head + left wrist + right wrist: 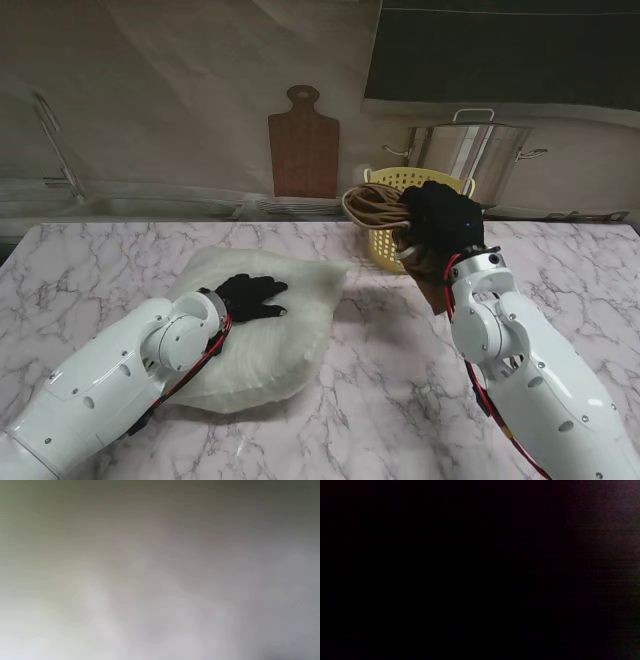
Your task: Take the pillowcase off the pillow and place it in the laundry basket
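A bare white pillow (270, 330) lies on the marble table, left of centre. My left hand (250, 297), in a black glove, rests flat on top of it with fingers spread. My right hand (440, 225) is raised in front of the yellow laundry basket (385, 250), shut on the bunched brown pillowcase (375, 205), which hangs over the basket's near rim; a brown fold also droops under the wrist. The left wrist view is a pale blur of pillow; the right wrist view is almost black, covered by cloth.
A large steel stockpot (470, 150) stands behind the basket at the back right. A wooden cutting board (303, 145) leans against the back wall. The marble table (390, 400) stretches between my arms.
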Robot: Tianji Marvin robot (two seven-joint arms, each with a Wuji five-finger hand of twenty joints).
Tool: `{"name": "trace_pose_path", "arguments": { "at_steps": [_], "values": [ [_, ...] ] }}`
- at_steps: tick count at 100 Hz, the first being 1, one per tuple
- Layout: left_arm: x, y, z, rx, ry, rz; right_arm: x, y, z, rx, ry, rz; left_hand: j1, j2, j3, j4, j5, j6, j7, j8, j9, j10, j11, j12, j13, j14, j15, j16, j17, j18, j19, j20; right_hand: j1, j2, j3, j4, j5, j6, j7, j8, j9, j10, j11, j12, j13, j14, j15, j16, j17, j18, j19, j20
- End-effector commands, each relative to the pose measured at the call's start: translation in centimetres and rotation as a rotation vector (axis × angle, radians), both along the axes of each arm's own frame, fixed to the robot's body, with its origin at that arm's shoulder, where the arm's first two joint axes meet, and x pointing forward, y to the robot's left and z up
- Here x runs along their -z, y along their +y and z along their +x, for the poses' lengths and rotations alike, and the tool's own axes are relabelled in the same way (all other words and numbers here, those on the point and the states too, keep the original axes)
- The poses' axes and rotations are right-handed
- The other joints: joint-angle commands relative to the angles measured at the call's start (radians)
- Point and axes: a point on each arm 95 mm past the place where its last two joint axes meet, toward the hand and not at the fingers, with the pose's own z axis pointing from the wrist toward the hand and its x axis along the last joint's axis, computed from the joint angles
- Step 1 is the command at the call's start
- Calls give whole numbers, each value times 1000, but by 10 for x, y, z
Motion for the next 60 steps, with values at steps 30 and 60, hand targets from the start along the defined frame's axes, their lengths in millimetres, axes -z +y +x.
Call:
{"name": "trace_pose_path", "arguments": {
  "at_steps": [30,60],
  "values": [
    [14,1,-7,24,60,39,-45,7,64,-63,-63,74,52,3,19,27,-21,-33,-11,17,-20,-39,-4,5,17,105,16,-10,-12,89,519,-10,122,156,11,0,-38,-28,212,62,-57,-95,167,54,-54,-189,63,25,-117,-25,-98,14],
    [12,0,-6,27,61,28,-58,13,120,-100,-108,120,53,3,20,27,-20,-32,-10,17,-19,-39,-3,5,17,105,16,-10,-11,89,520,-10,130,200,-35,-4,-83,-56,248,72,-108,-121,194,51,-102,-197,76,27,-212,6,-141,15]
  ]
}}
